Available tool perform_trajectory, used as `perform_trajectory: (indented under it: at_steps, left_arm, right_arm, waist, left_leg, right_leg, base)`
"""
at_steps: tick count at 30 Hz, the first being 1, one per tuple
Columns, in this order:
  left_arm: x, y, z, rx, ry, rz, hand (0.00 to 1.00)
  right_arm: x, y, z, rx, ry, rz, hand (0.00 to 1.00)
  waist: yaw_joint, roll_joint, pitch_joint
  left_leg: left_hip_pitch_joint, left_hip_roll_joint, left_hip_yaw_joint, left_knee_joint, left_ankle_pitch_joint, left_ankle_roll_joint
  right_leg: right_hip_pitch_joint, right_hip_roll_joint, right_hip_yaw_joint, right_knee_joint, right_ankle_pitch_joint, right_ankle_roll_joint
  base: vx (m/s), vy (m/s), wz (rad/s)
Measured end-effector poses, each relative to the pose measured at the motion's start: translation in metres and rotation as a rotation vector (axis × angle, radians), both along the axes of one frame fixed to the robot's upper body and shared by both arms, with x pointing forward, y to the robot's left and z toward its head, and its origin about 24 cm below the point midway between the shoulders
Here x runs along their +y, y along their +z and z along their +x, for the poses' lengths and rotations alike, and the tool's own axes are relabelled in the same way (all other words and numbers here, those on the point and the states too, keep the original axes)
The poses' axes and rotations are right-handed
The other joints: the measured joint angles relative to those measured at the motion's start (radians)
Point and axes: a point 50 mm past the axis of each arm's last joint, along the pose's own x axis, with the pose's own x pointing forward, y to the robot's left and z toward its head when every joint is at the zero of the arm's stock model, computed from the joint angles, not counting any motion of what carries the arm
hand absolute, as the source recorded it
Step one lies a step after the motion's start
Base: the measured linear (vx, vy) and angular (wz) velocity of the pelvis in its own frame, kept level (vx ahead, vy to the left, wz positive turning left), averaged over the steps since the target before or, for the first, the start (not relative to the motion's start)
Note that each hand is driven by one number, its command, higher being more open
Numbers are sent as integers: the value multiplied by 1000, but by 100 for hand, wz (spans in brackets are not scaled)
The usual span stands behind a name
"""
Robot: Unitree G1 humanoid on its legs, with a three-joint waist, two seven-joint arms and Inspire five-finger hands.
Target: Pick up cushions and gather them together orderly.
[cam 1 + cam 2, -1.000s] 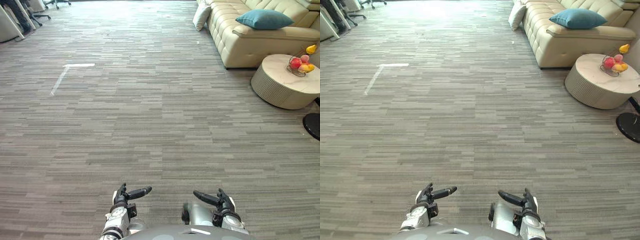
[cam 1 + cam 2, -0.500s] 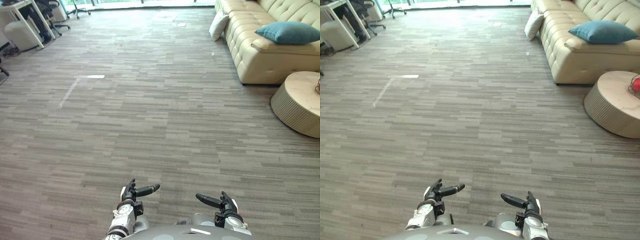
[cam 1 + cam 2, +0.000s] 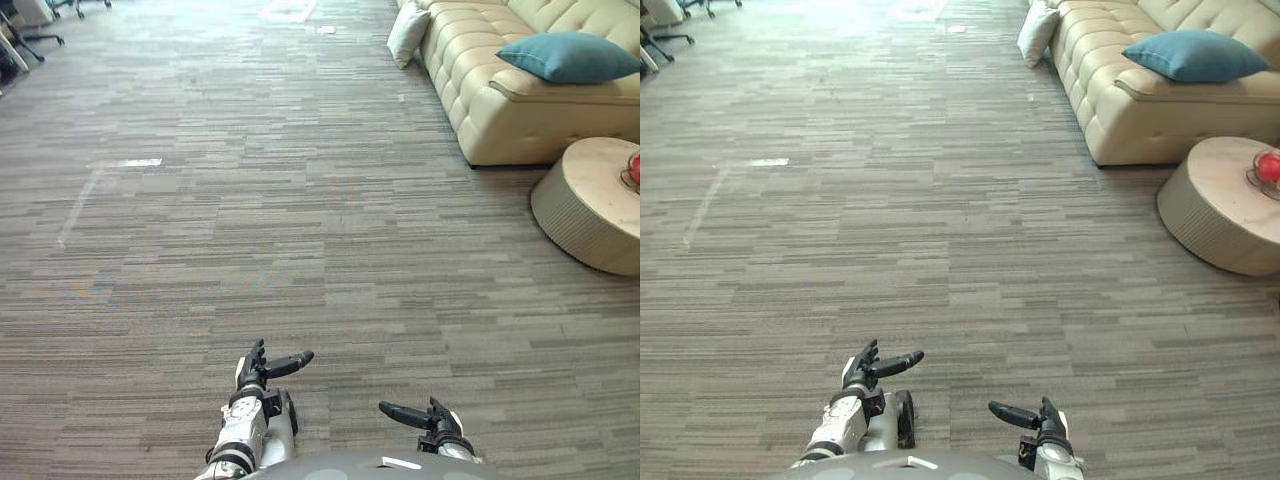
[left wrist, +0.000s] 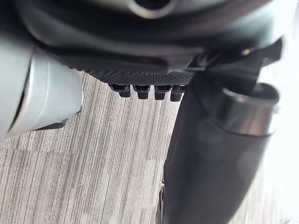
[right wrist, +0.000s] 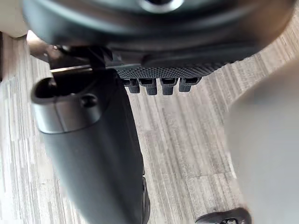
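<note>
A teal cushion (image 3: 572,55) lies on the arm of the cream sofa (image 3: 500,90) at the far right. A white cushion (image 3: 406,33) leans on the floor against the sofa's far end. Both of my hands hang low at the near edge of the view, far from the cushions. My left hand (image 3: 258,368) is open, thumb pointing right, and holds nothing. My right hand (image 3: 424,417) is open too, thumb pointing left, with nothing in it. In each wrist view the fingers (image 4: 145,90) (image 5: 159,85) hang straight over bare floor.
A round beige coffee table (image 3: 590,210) stands in front of the sofa, with a red fruit (image 3: 1268,166) at its right edge. Office chairs (image 3: 25,35) stand at the far left. White tape marks (image 3: 100,175) lie on the grey striped carpet.
The whole picture has shifted, so the camera turned and the sofa sits a little further left. My right hand sits lower in the view; both hands stay open.
</note>
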Motion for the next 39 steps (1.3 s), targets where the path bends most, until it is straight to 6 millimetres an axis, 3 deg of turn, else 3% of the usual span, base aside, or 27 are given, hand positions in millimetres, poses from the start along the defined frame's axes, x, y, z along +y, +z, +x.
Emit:
perform_trajectory:
  at_steps: [3,4,6,7,8,9,10,11,12,14,15,16,17,19,21,22,24,25,26,28,30,32,33,35,36,37,39]
  left_arm:
    - [6,-3,-11,28,20,17,100]
    - [5,-5,-13,41,24,12,100]
    - [3,-6,-15,51,21,5,100]
    - [1,-7,-15,54,24,-4,100]
    - [-2,-8,-17,64,13,-13,100]
    - [-7,-10,-19,82,-12,-20,100]
    - [-12,-10,-17,78,-31,-32,100]
    - [-17,-10,-18,76,-50,-49,100]
    - [-24,-11,-18,75,-66,-69,100]
    - [-31,-11,-19,78,-83,-80,100]
    - [-32,-12,-19,78,-86,-85,100]
    - [-34,-11,-17,67,-103,-86,100]
    - [-34,-10,-16,57,-103,-88,100]
    - [-25,-6,-11,21,-38,-82,100]
    - [-19,-3,-8,2,-18,-67,100]
    - [-17,-1,-6,-15,-13,-64,100]
    - [-19,3,-1,-66,-4,-66,100]
    - [-19,4,0,-73,-7,-67,100]
    - [-19,6,3,-91,-8,-65,100]
    - [-19,7,6,-104,-1,-68,100]
    - [-18,7,6,-101,4,-64,100]
    - [-13,8,9,-97,-2,-50,100]
    - [-9,8,10,-95,-1,-42,100]
    - [-8,7,8,-80,12,-42,100]
    - [-6,4,4,-55,23,-36,100]
    - [-2,2,0,-31,24,-25,100]
    - [-1,0,-3,-9,32,-18,100]
  right_arm:
    - [-4,3,5,-36,-3,-16,100]
    - [-6,5,8,-49,-7,-21,100]
    - [-7,7,12,-63,-6,-25,100]
    - [-7,8,15,-80,-7,-26,100]
    - [-9,9,18,-91,-30,-18,100]
    - [-12,9,18,-89,-59,-16,100]
    - [-17,9,17,-88,-84,-21,100]
    - [-21,9,14,-85,-107,-26,100]
    - [-27,8,10,-71,-147,-31,100]
    - [-32,6,1,-45,-172,-35,100]
    - [-33,6,-1,-41,-174,-39,100]
    - [-36,4,-7,-23,-169,-47,100]
    - [-37,4,-9,-15,-160,-53,100]
    - [-37,3,-11,3,-121,-61,100]
    - [-33,1,-14,21,-92,-59,100]
    - [-33,1,-15,30,-80,-58,100]
    - [-33,1,-14,38,-62,-63,100]
    - [-32,1,-14,38,-62,-61,100]
    - [-27,0,-12,34,-60,-49,100]
    - [-23,0,-11,33,-45,-44,100]
    - [-16,-1,-11,38,-22,-36,100]
    - [-2,-3,-12,41,-33,7,100]
    - [1,-4,-12,45,-39,19,100]
    - [4,-4,-11,44,-29,21,100]
    - [5,-3,-8,33,-11,22,100]
    - [5,-1,-3,10,5,21,100]
    - [-1,2,0,-13,4,6,100]
  waist:
    - [-4,11,5]
    - [-8,15,7]
    - [-15,19,10]
    - [-24,20,12]
    - [-35,15,20]
    - [-41,29,21]
    - [-40,39,26]
    - [-47,42,27]
    - [-54,45,26]
    - [-56,57,20]
    - [-58,62,18]
    - [-60,71,13]
    - [-58,79,10]
    - [-53,87,9]
    - [-50,72,11]
    - [-48,68,12]
    - [-19,73,13]
    - [-13,73,13]
    - [0,70,14]
    - [2,68,12]
    - [13,51,-2]
    - [6,3,-14]
    - [5,-14,-13]
    - [5,-27,-10]
    - [3,-27,-7]
    - [2,-26,-3]
    - [0,-15,2]
  left_leg:
    - [160,1,-4,-116,-23,-6]
    - [218,6,-6,-167,-24,-7]
    - [273,21,-11,-210,-35,-23]
    - [303,33,-25,-229,-55,-54]
    - [349,44,-47,-257,-81,-96]
    - [379,49,-77,-280,-87,-107]
    - [385,41,-95,-296,-68,-95]
    - [386,30,-101,-300,-50,-84]
    - [400,34,-94,-294,-33,-91]
    - [404,65,-107,-231,-22,-115]
    - [387,78,-117,-170,-28,-134]
    - [268,108,-180,125,-18,-257]
    - [201,117,-205,288,-3,-272]
    - [38,142,-179,631,-10,-257]
    - [-38,141,-122,667,-27,-224]
    - [-78,143,-90,642,-44,-188]
    - [-148,158,17,393,-80,-118]
    - [-158,156,27,330,-75,-111]
    - [-186,145,29,143,-41,-83]
    - [-210,132,24,-24,59,-66]
    - [-206,105,24,-4,171,-56]
    - [-209,60,35,30,128,-22]
    - [-197,31,38,56,88,-13]
    - [-137,-1,50,64,25,-4]
    - [-71,-14,58,41,-12,1]
    - [8,-28,61,8,-41,8]
    - [95,-30,60,-34,-61,7]
  right_leg:
    - [-136,30,-81,44,-60,-25]
    - [-190,57,-128,-34,-87,-52]
    - [-248,88,-183,-169,-97,-66]
    - [-284,116,-194,-301,-88,-62]
    - [-301,135,-177,-421,6,-92]
    - [-267,148,-200,-409,-34,-137]
    - [-263,145,-206,-389,-60,-125]
    - [-260,143,-203,-369,-82,-137]
    - [-245,141,-208,-342,-125,-159]
    - [-192,160,-234,-346,-184,-171]
    - [-169,171,-242,-362,-194,-171]
    - [-101,203,-262,-421,-205,-175]
    - [-67,226,-267,-457,-205,-176]
    - [56,272,-267,-552,-203,-181]
    - [130,275,-258,-610,-201,-184]
    - [166,276,-250,-642,-199,-182]
    - [258,271,-191,-735,-184,-156]
    - [277,268,-179,-749,-183,-150]
    - [319,261,-149,-790,-186,-130]
    - [359,251,-110,-818,-213,-90]
    - [382,221,-47,-823,-223,-72]
    - [344,155,8,-754,-202,-49]
    - [325,128,26,-672,-180,-18]
    - [256,102,52,-440,-101,-6]
    - [154,82,74,-207,61,-3]
    - [45,53,76,15,156,24]
    - [-57,40,43,151,90,-10]
  base:
    - [498,48,0]
    - [254,-54,10]
    - [461,-145,16]
    - [588,-260,37]
    - [741,-357,49]
    - [640,-307,47]
    - [535,-232,39]
    - [289,-106,41]
    - [468,-190,38]
    - [458,-210,23]
    - [413,-228,29]
    - [395,-208,27]
    - [443,-193,18]
    - [331,-61,-14]
    - [302,-24,-20]
    - [356,-11,-36]
    - [465,79,-73]
    - [619,195,-84]
    - [380,134,-61]
    - [468,200,-61]
    - [735,326,-62]
    - [639,303,-9]
    - [595,295,27]
    - [534,246,10]
    - [580,230,-11]
    - [687,255,-12]
    - [428,89,-6]
